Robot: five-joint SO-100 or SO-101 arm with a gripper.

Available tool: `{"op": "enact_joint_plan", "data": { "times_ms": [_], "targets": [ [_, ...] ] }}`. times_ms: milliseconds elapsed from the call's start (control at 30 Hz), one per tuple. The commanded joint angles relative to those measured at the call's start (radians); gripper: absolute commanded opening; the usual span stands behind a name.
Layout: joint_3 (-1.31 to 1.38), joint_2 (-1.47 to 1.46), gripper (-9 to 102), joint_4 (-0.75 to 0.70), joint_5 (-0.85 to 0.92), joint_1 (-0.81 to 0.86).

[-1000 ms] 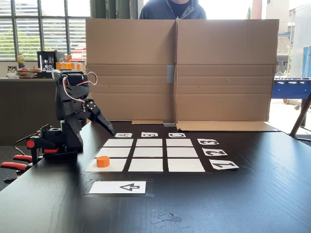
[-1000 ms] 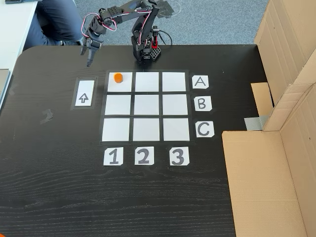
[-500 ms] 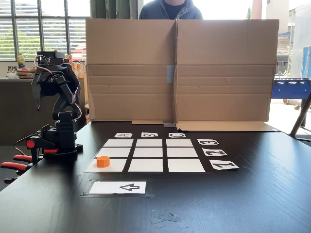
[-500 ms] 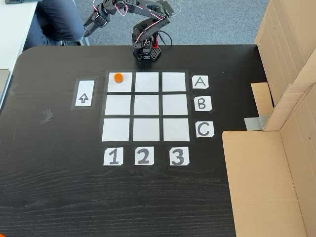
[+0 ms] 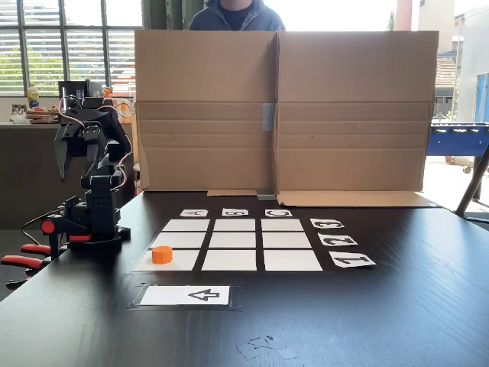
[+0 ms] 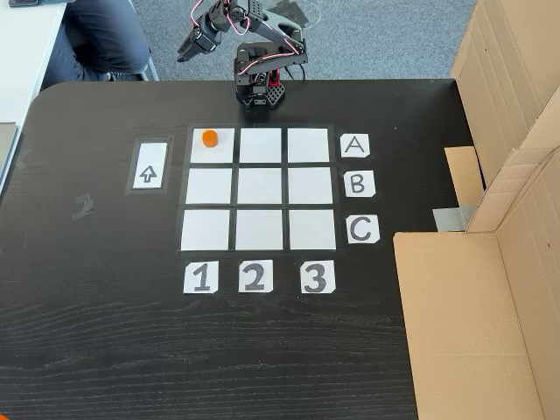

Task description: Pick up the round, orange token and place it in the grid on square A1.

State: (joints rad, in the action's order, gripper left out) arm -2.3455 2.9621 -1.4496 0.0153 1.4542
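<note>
- My gripper (image 5: 60, 164) hung raised at the folded arm's tip, fingers pointing down, above and beyond the far-left counter edge in the low fixed view; in the high fixed view it (image 6: 185, 51) lay past the counter's top edge, up and left of my black arm base (image 6: 256, 92).
- Its fingers were slightly apart, nearly closed. Nothing showed between them.
- The small, bright orange plastic token (image 6: 209, 137), a short round puck, sat flat on the plain white corner rectangle, square A1 (image 6: 219, 150), in row "A" and column "1", toward that rectangle's upper-left part in the high view; the low view showed it (image 5: 161, 254) on the nearest left rectangle (image 5: 177, 261).
- The 3x3 grid of white paper rectangles (image 6: 259, 188) lay on the black wood-grain counter (image 6: 105, 332), its other eight rectangles bare.
- Governing relation: the token lay down and slightly right of my gripper in the high view, well apart and much lower; being round, it offered no long axis to align with.
- Judgement: the token appeared placed, so no further reach seemed called for.
</note>
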Motion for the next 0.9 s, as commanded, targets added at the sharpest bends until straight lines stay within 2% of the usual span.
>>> {"op": "enact_joint_plan", "data": {
  "times_ms": [0,400,867],
  "targets": [
    [-0.054,0.054,4,-0.006,-0.005,0.008],
    [-0.284,0.216,-1,0.012,-0.002,0.011],
    [-0.551,0.359,-1,0.19,-0.005,0.046]
  ]
}}
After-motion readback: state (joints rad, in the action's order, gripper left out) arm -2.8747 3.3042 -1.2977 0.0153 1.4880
